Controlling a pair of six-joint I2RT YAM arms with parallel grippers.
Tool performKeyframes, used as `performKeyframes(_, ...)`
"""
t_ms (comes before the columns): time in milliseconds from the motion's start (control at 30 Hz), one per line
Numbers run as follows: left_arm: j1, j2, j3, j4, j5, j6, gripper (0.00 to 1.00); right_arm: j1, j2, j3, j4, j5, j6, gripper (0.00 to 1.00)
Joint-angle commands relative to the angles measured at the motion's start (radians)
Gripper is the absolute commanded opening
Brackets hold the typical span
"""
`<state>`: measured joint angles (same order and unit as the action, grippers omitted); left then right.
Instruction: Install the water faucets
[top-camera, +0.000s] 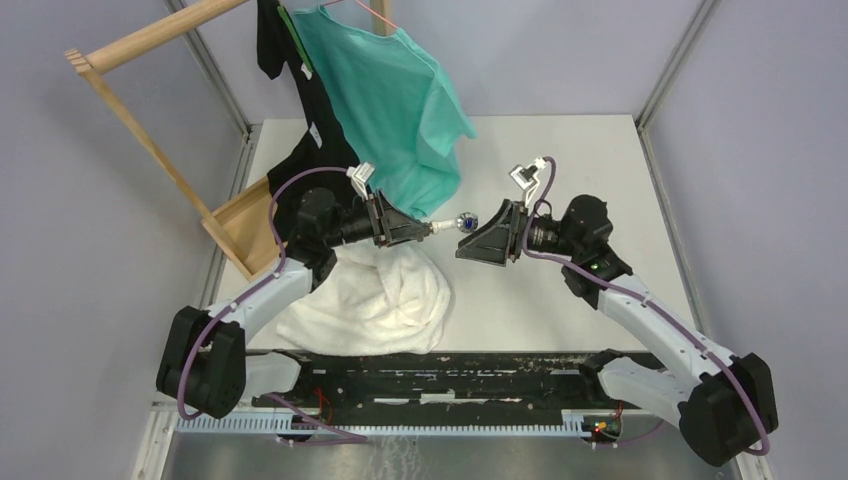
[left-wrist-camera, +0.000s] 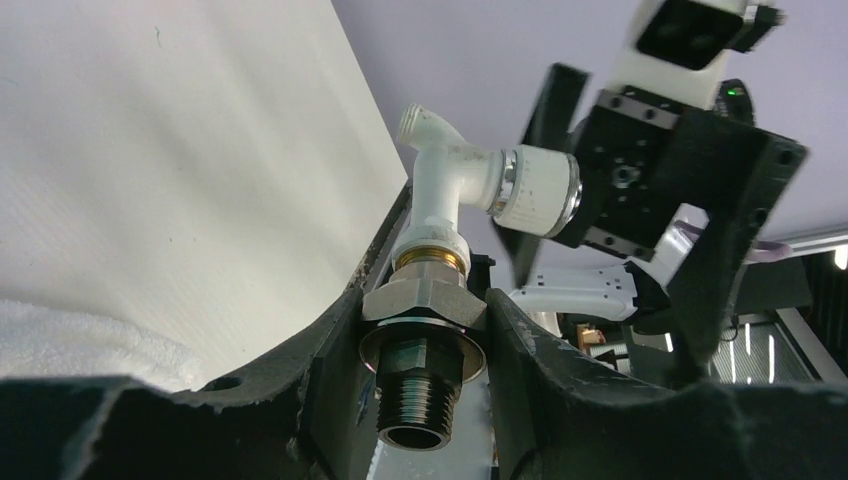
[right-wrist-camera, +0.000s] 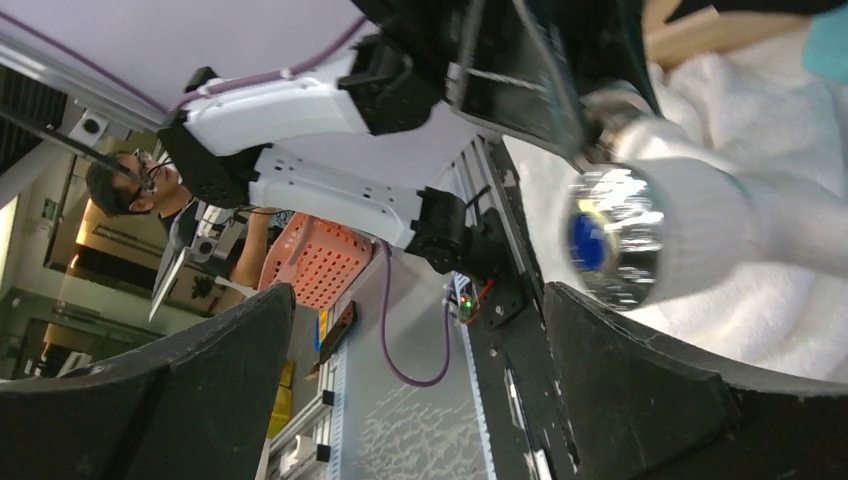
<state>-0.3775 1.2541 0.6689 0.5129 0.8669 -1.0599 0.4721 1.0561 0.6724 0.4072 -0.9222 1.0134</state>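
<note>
Two claws face off above the table (top-camera: 560, 150): left claw (top-camera: 432, 229) is clenched on the small hexagonal silver metal threaded fitting (left-wrist-camera: 422, 320), the white plastic spout (left-wrist-camera: 445, 175) standing out of it in mid-air. Right claw (top-camera: 475, 233) gapes wide, holding nothing, close by the spout's blue-dotted cap (right-wrist-camera: 587, 243), with a crumpled white towel (top-camera: 370, 300) below.

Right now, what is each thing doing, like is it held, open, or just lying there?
faucet: joined onto the metal fitting, up in the air.
metal fitting: pinched by the left gripper.
left gripper: shut on the metal fitting.
right gripper: open, holding nothing, close to the faucet's knob.
towel: lying crumpled.
green shirt: hanging.
black shirt: hanging.
</note>
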Motion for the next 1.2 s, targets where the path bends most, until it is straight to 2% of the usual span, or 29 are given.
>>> performKeyframes(0,-0.001,-0.007,0.063,0.001,0.022,0.065,0.03,0.014,-0.039,0.113,0.017,-0.010,-0.012,1.00)
performKeyframes(200,-0.005,-0.027,0.067,-0.020,0.027,0.078,0.03,0.016,0.036,0.191,-0.067,0.158,-0.114,1.00)
performKeyframes(367,-0.005,-0.045,0.070,-0.028,0.028,0.078,0.03,0.014,0.092,0.316,-0.245,0.164,-0.247,1.00)
performKeyframes(500,-0.007,-0.039,0.067,-0.033,0.034,0.069,0.03,0.014,-0.025,0.353,-0.483,0.266,-0.484,1.00)
performKeyframes(700,-0.040,-0.068,0.052,-0.035,0.034,0.036,0.03,0.015,-0.304,0.184,-0.518,0.222,-0.842,1.00)
performKeyframes(767,-0.041,-0.063,0.087,-0.096,0.074,0.026,0.03,0.018,-0.360,0.182,-0.600,0.190,-0.947,1.00)
performKeyframes(867,-0.041,-0.057,0.148,-0.179,0.117,0.017,0.03,0.018,-0.399,0.196,-0.726,0.255,-1.069,1.00)
performKeyframes(967,-0.040,-0.052,0.179,-0.207,0.158,0.009,0.03,0.020,-0.377,0.206,-0.780,0.281,-1.133,1.00)
performKeyframes(1167,-0.040,-0.049,0.213,-0.237,0.153,0.022,0.03,0.031,-0.336,0.200,-0.731,0.173,-1.152,0.99)
